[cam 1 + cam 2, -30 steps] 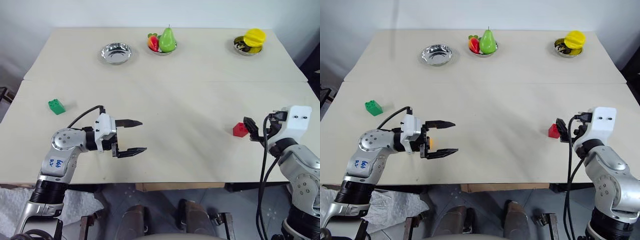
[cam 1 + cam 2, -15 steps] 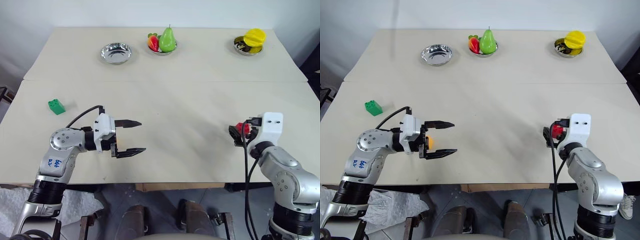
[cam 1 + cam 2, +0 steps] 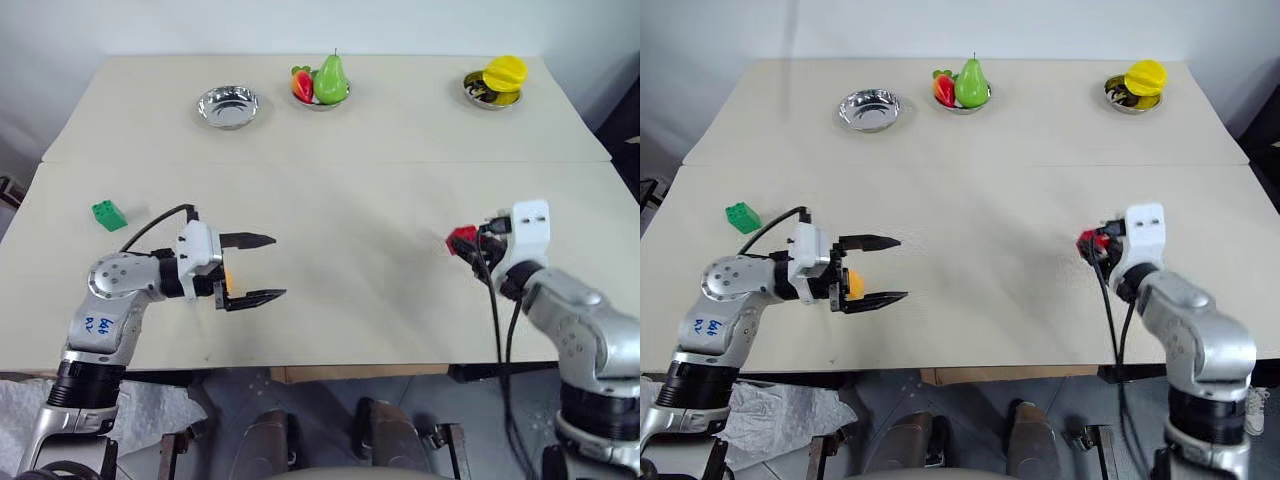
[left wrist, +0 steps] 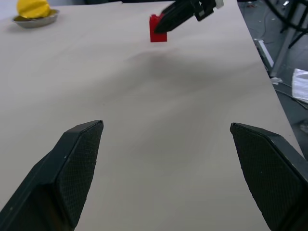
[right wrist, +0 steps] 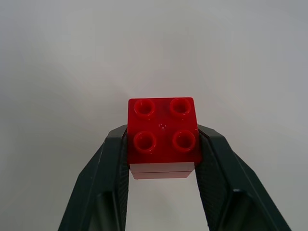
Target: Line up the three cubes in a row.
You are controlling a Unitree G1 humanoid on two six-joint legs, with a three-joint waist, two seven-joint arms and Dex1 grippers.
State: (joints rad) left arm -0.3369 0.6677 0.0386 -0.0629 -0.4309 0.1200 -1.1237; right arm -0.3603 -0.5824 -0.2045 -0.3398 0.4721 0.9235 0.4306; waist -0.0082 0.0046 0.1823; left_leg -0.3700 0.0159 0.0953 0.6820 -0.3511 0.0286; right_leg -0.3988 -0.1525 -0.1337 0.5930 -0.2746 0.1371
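Pale, matte beige table point(image 3: 330, 190) against a plain white wall, split by a seam running left to right, with the near edge just in front of both arms. Far left, near that side's edge: green cube point(image 3: 108, 214), a studded plastic brick, slightly longer than wide, long axis skewed toward the near right, studs up, well apart from everything else. Just right of it, left gripper point(image 3: 255, 268) held level over the near half, pointing rightward, black ribbed fingers point(image 4: 79, 163) spread wide and holding nothing. Behind those fingers, close to the gripper's base: orange-yellow cube point(image 3: 854, 285), only partly visible, orientation not readable. At the far edge, a row of three shiny steel bowls: an empty bowl point(image 3: 227, 105), then a bowl holding a green pear point(image 3: 328, 78) and a red fruit beside it, then on the right a bowl with a yellow fruit point(image 3: 503, 72). Broad bare tabletop between the two grippers, open across the middle. Right side: right gripper point(image 5: 162, 154) clenched on the red cube point(image 5: 162, 132), glossy, square-topped, four round studs facing the wrist camera, flat sides pressed by the two dark fingers, no clear long axis. In the head views, red cube right of the table's middle, at the gripper's tip.
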